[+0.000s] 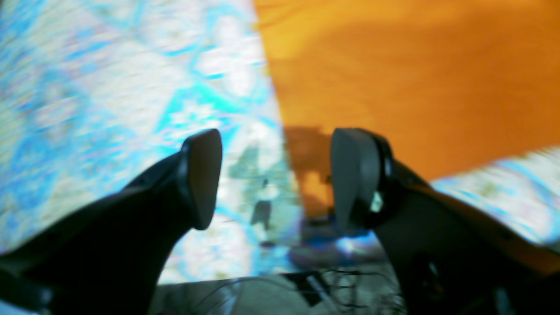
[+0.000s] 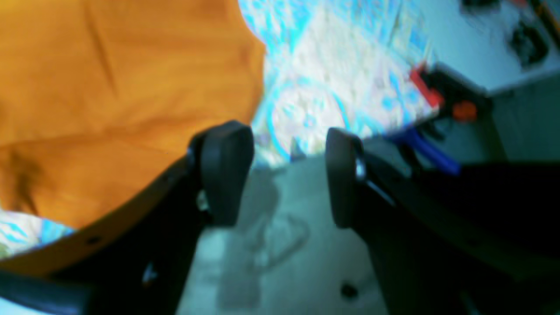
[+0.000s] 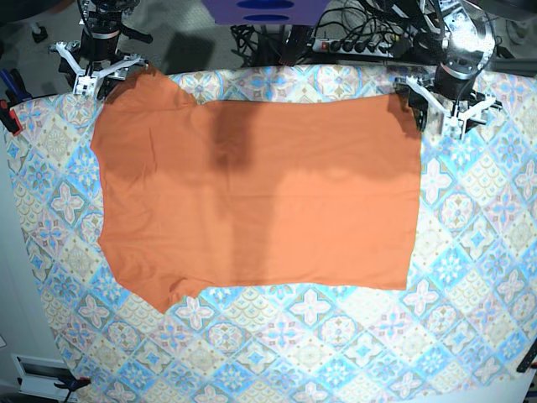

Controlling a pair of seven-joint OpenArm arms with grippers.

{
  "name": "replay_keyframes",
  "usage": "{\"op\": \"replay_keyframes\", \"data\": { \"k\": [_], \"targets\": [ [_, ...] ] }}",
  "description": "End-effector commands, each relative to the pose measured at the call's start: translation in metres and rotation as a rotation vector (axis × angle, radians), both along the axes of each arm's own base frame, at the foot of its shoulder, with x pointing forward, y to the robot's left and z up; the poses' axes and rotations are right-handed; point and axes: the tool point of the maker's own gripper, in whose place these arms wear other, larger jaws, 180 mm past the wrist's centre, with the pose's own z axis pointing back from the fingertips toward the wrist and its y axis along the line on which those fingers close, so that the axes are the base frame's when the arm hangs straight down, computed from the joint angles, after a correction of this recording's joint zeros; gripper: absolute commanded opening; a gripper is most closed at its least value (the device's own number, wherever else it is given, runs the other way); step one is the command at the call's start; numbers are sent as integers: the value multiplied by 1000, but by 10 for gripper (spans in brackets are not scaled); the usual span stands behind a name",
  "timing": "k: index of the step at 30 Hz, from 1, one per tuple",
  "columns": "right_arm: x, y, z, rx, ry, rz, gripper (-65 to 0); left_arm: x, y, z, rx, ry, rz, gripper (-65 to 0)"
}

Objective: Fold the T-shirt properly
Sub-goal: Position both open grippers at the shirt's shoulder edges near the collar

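Note:
The orange T-shirt [image 3: 260,193] lies spread flat on the tile-patterned cloth [image 3: 336,336], sleeves toward the left, hem toward the right. My left gripper [image 3: 445,113] hangs open over the shirt's far right corner; in the left wrist view the gripper [image 1: 278,179] straddles the edge of the orange fabric [image 1: 393,78], nothing held. My right gripper [image 3: 105,71] is open at the far left sleeve; in the right wrist view the gripper [image 2: 284,175] sits just beside the T-shirt [image 2: 109,87], over the table's edge, holding nothing.
A power strip [image 3: 361,46] and tangled cables run behind the table's far edge. Red and blue clamps [image 2: 431,118] grip the cloth's edge near my right gripper. The patterned cloth [image 1: 109,87] shows bare around the shirt.

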Motion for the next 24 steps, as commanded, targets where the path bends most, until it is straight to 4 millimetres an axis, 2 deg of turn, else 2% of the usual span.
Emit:
{"op": "replay_keyframes", "data": {
  "k": [1, 6, 10, 15, 17, 19, 22, 24],
  "targets": [
    [12, 0, 8, -10, -32, 8, -355, 4, -1, 9, 1, -37, -4, -271],
    [21, 0, 3, 27, 22, -26, -355, 6, -3, 11, -23, -53, -5, -272],
    [33, 21, -7, 182, 59, 26, -355, 7, -4, 11, -44, -62, 1, -272],
    [41, -2, -2, 367, 49, -66, -355, 4, -4, 3, -59, -47, 6, -272],
    [45, -14, 6, 402, 43, -54, -355, 4, 1, 2, -46, -36, -2, -272],
    [48, -27, 16, 431, 14, -68, -355, 1, 5, -8, -67, 2, 1, -272],
    [50, -40, 26, 465, -5, -79, -355, 6, 20, -13, -92, 53, 5, -281],
    [50, -41, 28, 498, -3, -87, -355, 4, 31, -13, -103, 103, 6, -317]
  ]
}}
